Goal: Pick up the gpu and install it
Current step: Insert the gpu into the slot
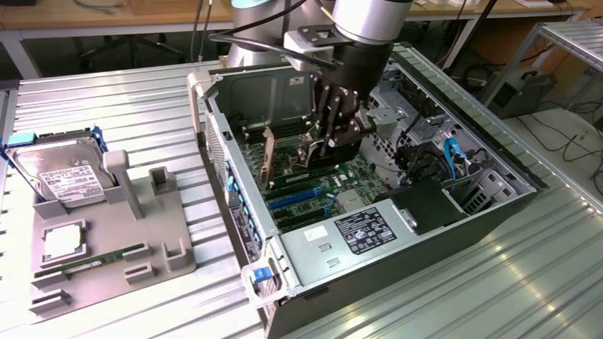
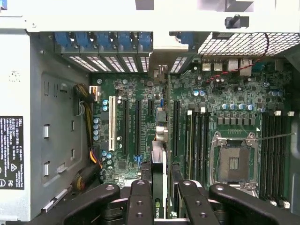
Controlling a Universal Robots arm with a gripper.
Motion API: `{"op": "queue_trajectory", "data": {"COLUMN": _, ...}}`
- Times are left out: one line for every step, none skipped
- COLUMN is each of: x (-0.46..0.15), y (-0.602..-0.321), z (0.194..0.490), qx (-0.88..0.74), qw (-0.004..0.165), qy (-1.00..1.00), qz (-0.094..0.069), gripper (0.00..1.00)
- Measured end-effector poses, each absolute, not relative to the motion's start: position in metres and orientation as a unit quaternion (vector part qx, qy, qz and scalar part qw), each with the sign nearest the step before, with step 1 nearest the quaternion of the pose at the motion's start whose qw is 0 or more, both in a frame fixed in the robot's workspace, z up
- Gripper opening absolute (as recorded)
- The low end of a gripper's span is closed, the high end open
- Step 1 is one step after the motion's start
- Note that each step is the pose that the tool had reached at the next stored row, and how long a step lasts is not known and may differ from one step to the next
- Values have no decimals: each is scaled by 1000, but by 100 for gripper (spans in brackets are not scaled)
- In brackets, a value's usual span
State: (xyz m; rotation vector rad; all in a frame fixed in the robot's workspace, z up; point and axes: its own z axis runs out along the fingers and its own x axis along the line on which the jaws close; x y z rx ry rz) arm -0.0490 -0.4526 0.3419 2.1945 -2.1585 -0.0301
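Note:
My gripper is down inside the open computer case, shut on the gpu, a dark card held on edge just above the green motherboard. In the wrist view the gpu shows edge-on between my two black fingers, running away from me over the long expansion slots toward the rear slot openings. Its silver end bracket sits at the case's rear wall. Whether the card's edge is seated in a slot I cannot tell.
On the exterior view's left, a grey holder carries a silver hard drive, a square chip and a green memory stick. Inside the case are the labelled power supply, an empty processor socket and cable bundles.

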Motion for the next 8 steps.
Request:
{"op": "queue_trajectory", "data": {"x": -49, "y": -453, "z": 342, "qx": 713, "qw": 32, "qy": -701, "qz": -10, "gripper": 26}}
{"op": "queue_trajectory", "data": {"x": -49, "y": -453, "z": 342, "qx": 713, "qw": 32, "qy": -701, "qz": -10, "gripper": 26}}
{"op": "queue_trajectory", "data": {"x": -49, "y": -453, "z": 342, "qx": 713, "qw": 32, "qy": -701, "qz": -10, "gripper": 26}}
{"op": "queue_trajectory", "data": {"x": -49, "y": -453, "z": 342, "qx": 713, "qw": 32, "qy": -701, "qz": -10, "gripper": 26}}
{"op": "queue_trajectory", "data": {"x": -49, "y": -453, "z": 342, "qx": 713, "qw": 32, "qy": -701, "qz": -10, "gripper": 26}}
{"op": "queue_trajectory", "data": {"x": -49, "y": -453, "z": 342, "qx": 713, "qw": 32, "qy": -701, "qz": -10, "gripper": 26}}
{"op": "queue_trajectory", "data": {"x": -49, "y": -453, "z": 342, "qx": 713, "qw": 32, "qy": -701, "qz": -10, "gripper": 26}}
{"op": "queue_trajectory", "data": {"x": -49, "y": -453, "z": 342, "qx": 713, "qw": 32, "qy": -701, "qz": -10, "gripper": 26}}
